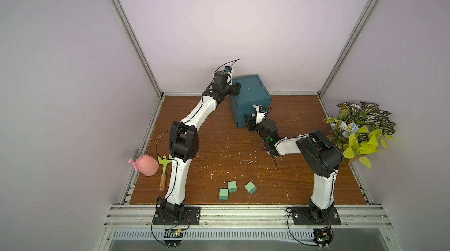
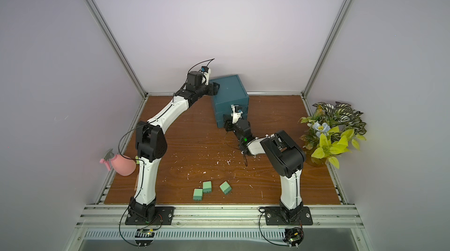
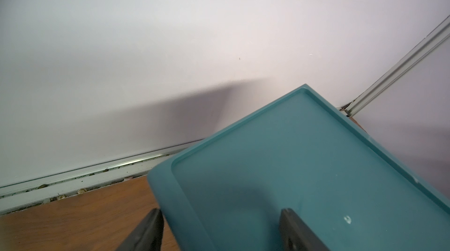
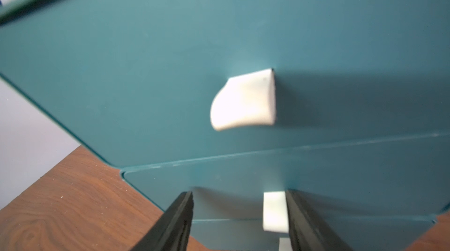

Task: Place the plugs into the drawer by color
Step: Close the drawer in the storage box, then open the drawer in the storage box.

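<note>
Brown wood-grain table [image 1: 219,145], with a dark teal boxy three-drawer cabinet [image 1: 253,89] at the middle of its far edge and both claws on it.
The left claw [image 1: 235,89] sits at the cabinet's top corner, fingers apart astride the rim. The right claw [image 4: 239,192] faces the cabinet front, jaws wide. Three mint-green plastic cube plugs [image 1: 232,186] lie close together near the middle of the near edge. The middle drawer [image 4: 353,179] has a small white pull tab [image 4: 275,210] that lies between the right claw's fingers, just beside one.
</note>
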{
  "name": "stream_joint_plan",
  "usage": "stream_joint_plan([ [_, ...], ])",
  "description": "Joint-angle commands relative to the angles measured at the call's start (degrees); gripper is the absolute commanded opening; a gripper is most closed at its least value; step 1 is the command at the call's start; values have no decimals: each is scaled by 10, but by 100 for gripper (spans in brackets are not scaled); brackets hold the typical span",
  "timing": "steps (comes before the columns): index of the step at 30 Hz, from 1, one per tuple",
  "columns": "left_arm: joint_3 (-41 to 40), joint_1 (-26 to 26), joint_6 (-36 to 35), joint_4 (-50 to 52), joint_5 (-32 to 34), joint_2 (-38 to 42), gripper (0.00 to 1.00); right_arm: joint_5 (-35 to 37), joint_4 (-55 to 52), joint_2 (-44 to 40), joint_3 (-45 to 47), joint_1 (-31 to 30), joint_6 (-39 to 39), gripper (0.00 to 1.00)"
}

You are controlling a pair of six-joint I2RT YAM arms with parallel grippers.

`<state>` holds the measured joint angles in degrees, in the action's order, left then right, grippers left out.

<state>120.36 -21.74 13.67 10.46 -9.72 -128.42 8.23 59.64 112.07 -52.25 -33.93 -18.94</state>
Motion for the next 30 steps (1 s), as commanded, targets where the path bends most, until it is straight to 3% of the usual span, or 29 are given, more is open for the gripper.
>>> stream_joint_plan([
  [1,-18,-15,-4,56,-7,-12,71,-52,25,4,-26,-4,-16,66],
  [7,-11,-2,43,54,-2,23,75,-69,61,-66,54,-2,-61,66],
  [13,-20,9,86,72,-5,59,76,-88,135,-98,145,8,-162,66],
  [18,-66,7,105,61,-28,82,75,-108,183,-73,173,25,-225,65],
  [22,-97,6,108,56,-30,98,76,-137,227,-32,171,47,-282,59],
  [30,-124,6,111,48,-40,103,75,-144,193,24,122,64,-329,46],
])
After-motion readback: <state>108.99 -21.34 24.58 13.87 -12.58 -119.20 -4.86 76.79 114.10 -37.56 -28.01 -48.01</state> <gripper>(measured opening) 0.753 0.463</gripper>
